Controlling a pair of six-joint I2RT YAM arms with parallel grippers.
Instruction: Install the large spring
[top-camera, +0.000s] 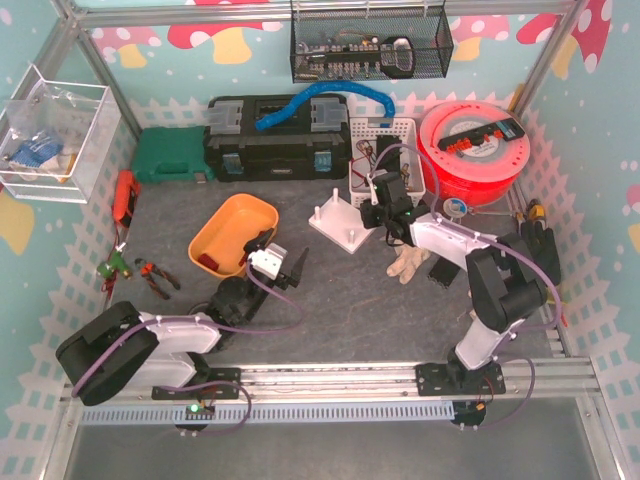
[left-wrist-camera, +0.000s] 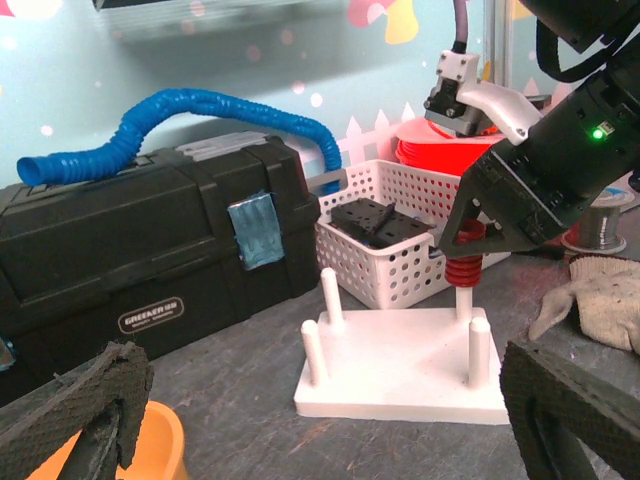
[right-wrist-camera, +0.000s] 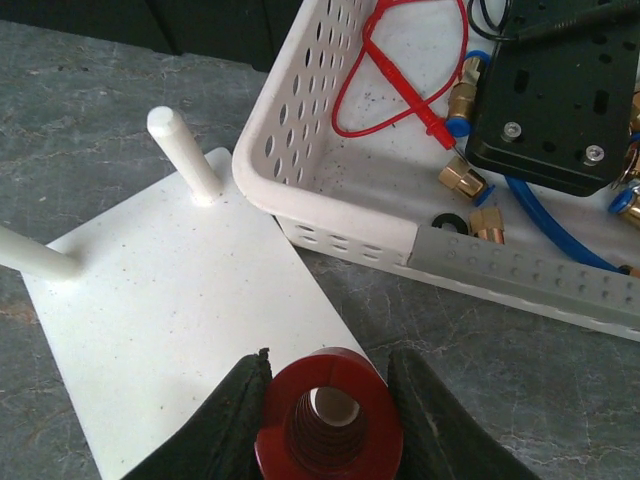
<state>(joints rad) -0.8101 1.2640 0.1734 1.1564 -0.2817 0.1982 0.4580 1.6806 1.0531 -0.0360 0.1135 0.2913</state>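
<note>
Your right claw (right-wrist-camera: 328, 400) is clamped on the red spring (left-wrist-camera: 462, 268), with a finger against each side. The spring stands upright, its long axis vertical and its lower end over a corner peg (left-wrist-camera: 464, 302) of the white base (right-wrist-camera: 180, 300). Your left claw (top-camera: 283, 262) gapes wide, holding nothing.

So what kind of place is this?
Probably a small robot workshop bench, fenced in with mushroom-pattern walls. You can tell from the black toolbox, the pliers, and the right claw holding a red spring over a white peg board.
</note>
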